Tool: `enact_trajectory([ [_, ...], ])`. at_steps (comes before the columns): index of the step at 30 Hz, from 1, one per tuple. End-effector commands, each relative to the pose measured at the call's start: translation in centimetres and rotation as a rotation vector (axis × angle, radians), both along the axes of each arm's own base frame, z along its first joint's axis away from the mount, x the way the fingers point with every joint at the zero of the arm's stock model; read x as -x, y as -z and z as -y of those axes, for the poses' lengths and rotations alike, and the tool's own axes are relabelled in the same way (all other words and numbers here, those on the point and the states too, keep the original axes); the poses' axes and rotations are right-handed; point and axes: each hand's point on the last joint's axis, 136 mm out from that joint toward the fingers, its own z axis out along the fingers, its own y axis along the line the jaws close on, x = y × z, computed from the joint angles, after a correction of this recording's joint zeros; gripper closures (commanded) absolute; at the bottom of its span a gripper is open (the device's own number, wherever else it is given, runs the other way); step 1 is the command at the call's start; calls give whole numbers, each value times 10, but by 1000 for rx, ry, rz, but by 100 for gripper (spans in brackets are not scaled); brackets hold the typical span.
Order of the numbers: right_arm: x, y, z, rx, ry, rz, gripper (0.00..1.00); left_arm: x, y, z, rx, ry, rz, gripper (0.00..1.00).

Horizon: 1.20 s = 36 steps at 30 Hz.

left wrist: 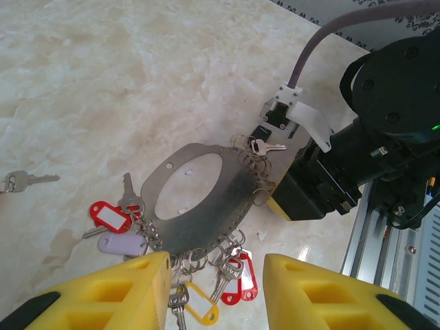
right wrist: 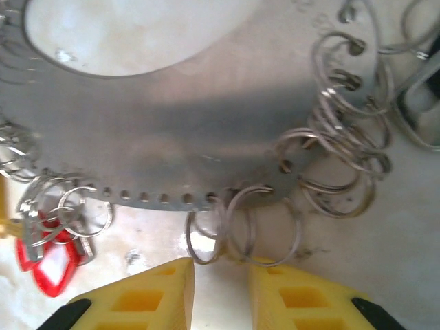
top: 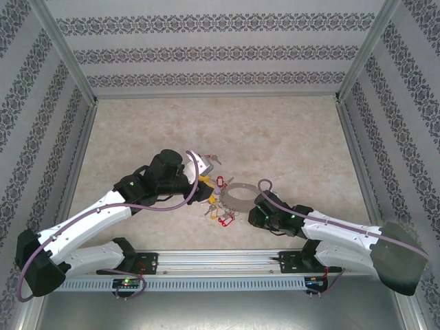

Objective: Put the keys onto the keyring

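The keyring (left wrist: 206, 199) is a flat grey metal ring with holes along its rim, lying on the table (top: 239, 194). Small split rings, silver keys and red tags (left wrist: 242, 283), a yellow tag (left wrist: 199, 308) and a lilac tag hang from it. My left gripper (left wrist: 216, 292) is open high up, just left of the ring's left end, with the yellow- and red-tagged keys lying in the gap below it. My right gripper (right wrist: 220, 269) stands narrowly open at the ring's opposite rim (right wrist: 206, 137). Its fingertips (right wrist: 265, 271) touch two empty split rings (right wrist: 240, 230), and nothing is pinched.
A loose silver key (left wrist: 27, 180) lies apart on the marble table (top: 289, 137), behind the left gripper (top: 205, 187). The right gripper (top: 256, 207) faces it across the ring. A metal rail (top: 220, 260) runs along the near edge. Patterned walls enclose three sides.
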Motion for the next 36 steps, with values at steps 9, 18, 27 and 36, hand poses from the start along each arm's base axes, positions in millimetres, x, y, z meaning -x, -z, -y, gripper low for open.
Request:
enact_trajectory([
  [9,-19,1,2,-16,66,64,70,2,-11,2,23,8,19,59],
  [18,-26,-2,9,-53,126,108,73,3,-10,3,24,11,19,59],
  [27,-33,-7,2,-49,102,113,69,4,-10,4,24,14,18,58],
  [36,-46,-17,-8,-26,76,132,72,6,-10,4,23,21,17,58],
])
